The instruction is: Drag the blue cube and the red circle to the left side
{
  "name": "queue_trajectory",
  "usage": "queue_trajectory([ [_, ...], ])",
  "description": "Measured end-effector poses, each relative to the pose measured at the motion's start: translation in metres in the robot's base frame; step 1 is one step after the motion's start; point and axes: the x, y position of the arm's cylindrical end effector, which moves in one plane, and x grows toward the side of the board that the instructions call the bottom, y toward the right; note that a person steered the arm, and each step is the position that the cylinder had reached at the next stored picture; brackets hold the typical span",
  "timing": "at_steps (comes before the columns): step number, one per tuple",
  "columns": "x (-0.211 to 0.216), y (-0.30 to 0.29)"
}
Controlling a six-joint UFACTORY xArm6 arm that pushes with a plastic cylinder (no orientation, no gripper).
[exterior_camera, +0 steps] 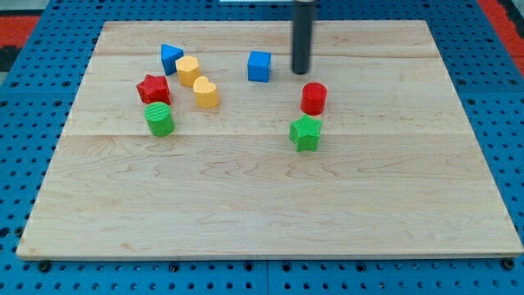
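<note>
The blue cube point(259, 66) sits on the wooden board point(270, 205) near the view's top, a little left of centre. My tip point(300, 72) stands just to the cube's right, with a small gap between them. The red circle point(313, 97) lies below and slightly right of my tip, apart from it.
A green star point(305, 133) lies just below the red circle. At the view's upper left is a cluster: a blue triangle point(170, 58), a yellow hexagon point(187, 71), a yellow heart point(205, 93), a red star point(153, 88) and a green cylinder point(159, 119).
</note>
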Motion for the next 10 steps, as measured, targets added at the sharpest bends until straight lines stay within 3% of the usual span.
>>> queue_trajectory([
  [1,0.050,0.042],
  [2,0.078,0.036],
  [4,0.074,-0.029],
  [5,0.061,0.011],
  [6,0.052,-0.004],
  [9,0.053,-0.101],
  [10,0.066,-0.065],
])
